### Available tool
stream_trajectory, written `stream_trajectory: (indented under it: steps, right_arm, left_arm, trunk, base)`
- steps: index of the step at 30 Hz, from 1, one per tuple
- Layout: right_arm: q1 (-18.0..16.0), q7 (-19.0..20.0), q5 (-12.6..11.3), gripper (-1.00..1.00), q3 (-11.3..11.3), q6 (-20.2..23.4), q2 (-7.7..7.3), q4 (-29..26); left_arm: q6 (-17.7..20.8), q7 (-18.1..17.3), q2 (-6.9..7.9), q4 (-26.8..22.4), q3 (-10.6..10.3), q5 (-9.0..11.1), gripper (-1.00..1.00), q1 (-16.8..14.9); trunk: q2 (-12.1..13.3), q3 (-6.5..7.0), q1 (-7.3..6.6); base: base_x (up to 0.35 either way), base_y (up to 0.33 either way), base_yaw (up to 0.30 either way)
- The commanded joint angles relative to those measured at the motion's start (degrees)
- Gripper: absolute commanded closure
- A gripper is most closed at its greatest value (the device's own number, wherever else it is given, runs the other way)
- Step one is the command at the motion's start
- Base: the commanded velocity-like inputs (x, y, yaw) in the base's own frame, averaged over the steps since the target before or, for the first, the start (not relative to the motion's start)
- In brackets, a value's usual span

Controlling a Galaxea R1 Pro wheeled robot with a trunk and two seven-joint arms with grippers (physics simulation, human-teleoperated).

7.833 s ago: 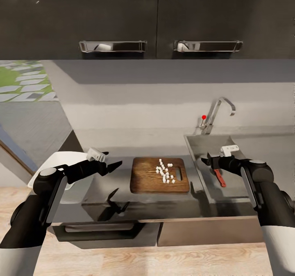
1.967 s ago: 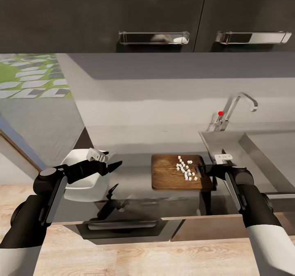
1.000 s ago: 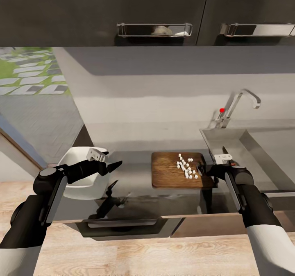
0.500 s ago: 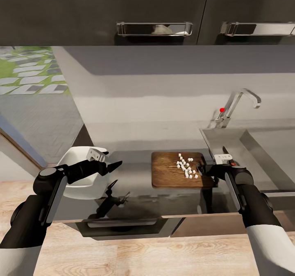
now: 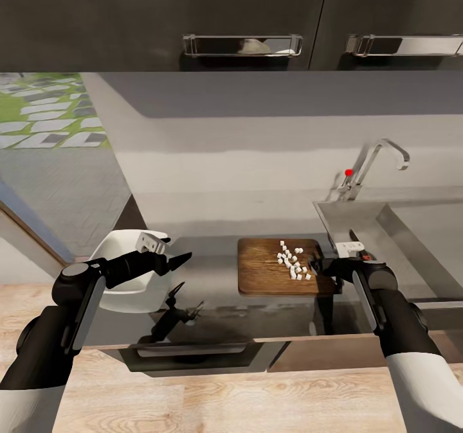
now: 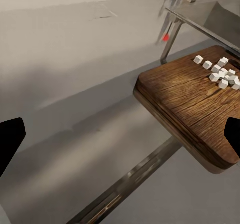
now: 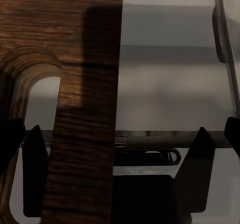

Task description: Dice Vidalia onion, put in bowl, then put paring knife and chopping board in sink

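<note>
The dark wooden chopping board (image 5: 267,269) lies on the grey countertop (image 5: 206,269) with several white onion cubes (image 5: 292,263) on its right half. My right gripper (image 5: 317,267) is open at the board's slot-handle end. In the right wrist view the board's end strip (image 7: 87,109) runs between the spread fingers (image 7: 201,169). The paring knife (image 5: 353,235) lies in the sink (image 5: 392,227), partly hidden behind my right wrist. My left gripper (image 5: 177,261) hangs open left of the board, just in front of the white bowl (image 5: 122,285). The left wrist view shows the board (image 6: 190,104) and the cubes (image 6: 220,72).
The chrome tap (image 5: 376,160) with a red dot stands behind the sink. Dark upper cabinets (image 5: 244,15) with metal handles hang above. The countertop's thin front edge (image 5: 212,342) runs just ahead of my arms, with wood-plank floor (image 5: 225,401) below.
Since 7.8 s ago my right gripper has left the knife in the sink and come to the board's slot end, and the view has shifted. Over the last second nothing has moved.
</note>
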Motion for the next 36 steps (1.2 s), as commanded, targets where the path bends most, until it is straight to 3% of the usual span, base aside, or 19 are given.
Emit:
stream_trajectory:
  steps: [1,9,10,36]
  right_arm:
    - [-0.05,0.46,0.51,-1.00,-0.04,0.23,0.10,-0.06]
    - [0.00,0.41,0.54,-1.00,-0.02,0.22,0.66,-0.06]
    - [-0.02,0.40,0.56,1.00,-0.02,0.22,0.66,-0.06]
    - [-0.05,0.37,0.54,1.00,-0.02,0.20,0.67,-0.06]
  left_arm:
    - [0.43,-0.06,0.02,-0.03,0.00,0.23,-1.00,-0.05]
    - [0.45,-0.06,0.02,-0.03,0.00,0.23,-1.00,-0.05]
    - [0.45,-0.06,0.02,-0.03,0.00,0.23,-1.00,-0.05]
    - [0.44,-0.06,0.02,-0.03,0.00,0.23,-1.00,-0.05]
  trunk:
    - [-0.11,-0.10,0.03]
    - [-0.11,-0.10,0.03]
    - [-0.11,-0.10,0.03]
    - [-0.11,0.53,0.03]
  base:
    - [0.000,0.000,0.000]
    - [0.000,0.000,0.000]
    - [0.000,0.000,0.000]
    - [0.000,0.000,0.000]
